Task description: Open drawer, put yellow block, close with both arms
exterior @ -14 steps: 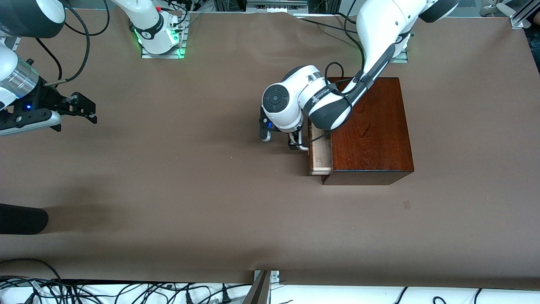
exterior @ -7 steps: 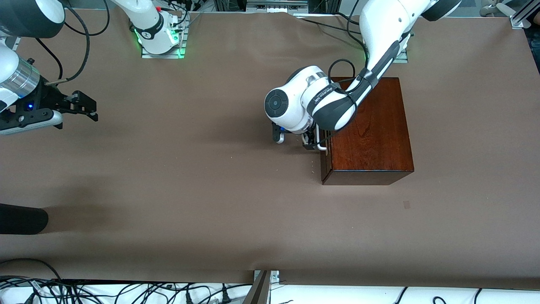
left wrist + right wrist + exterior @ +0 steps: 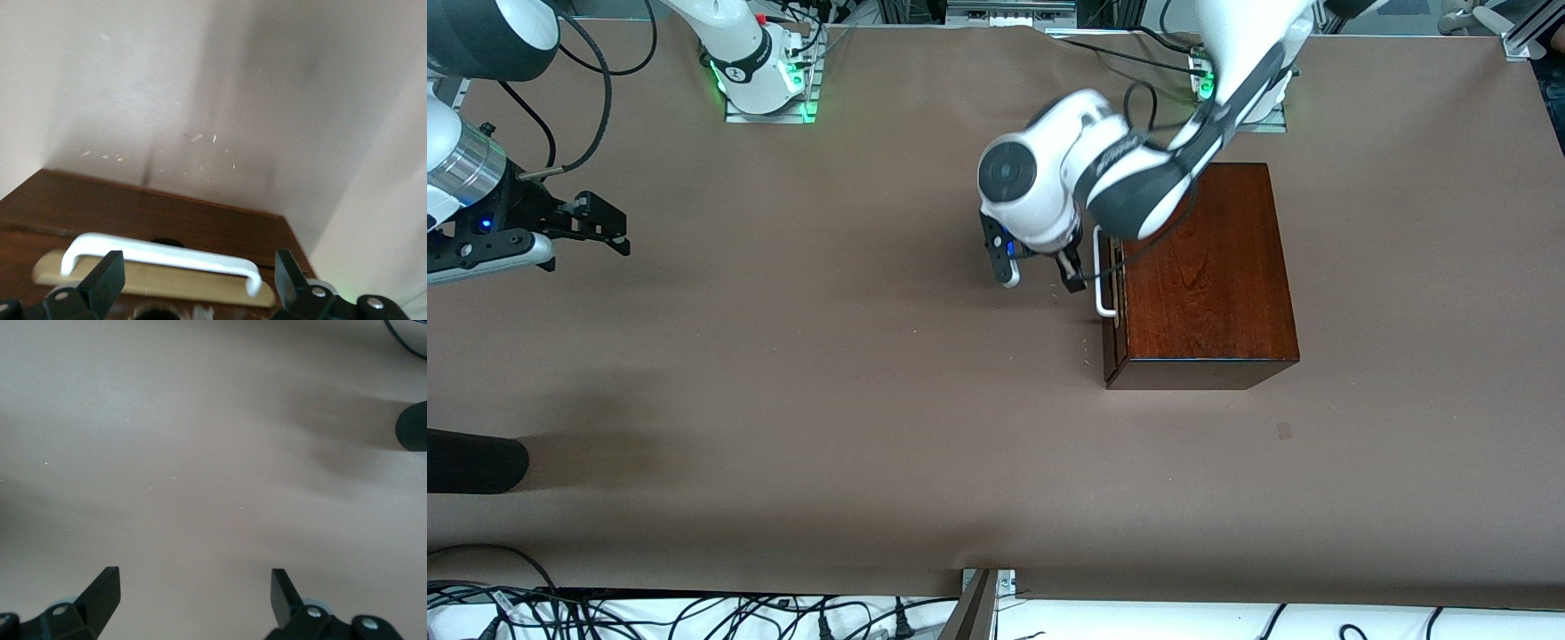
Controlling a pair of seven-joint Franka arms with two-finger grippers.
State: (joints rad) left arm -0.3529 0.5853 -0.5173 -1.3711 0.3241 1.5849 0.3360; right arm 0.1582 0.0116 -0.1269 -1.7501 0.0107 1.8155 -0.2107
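The left gripper [image 3: 1069,271], jaws apart and empty, is hovering just off the white handle [image 3: 1104,271], whose long axis is running across its gap, the drawer [image 3: 153,280] looking shut, while the right gripper [image 3: 605,231], open, is waiting well away over bare table.

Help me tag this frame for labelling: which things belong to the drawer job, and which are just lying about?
Job:
drawer, shut, in the wooden box
white handle
left gripper, open, by the handle
right gripper, open, waiting
yellow block: not visible

Lying about:
black object at the table's edge
cables
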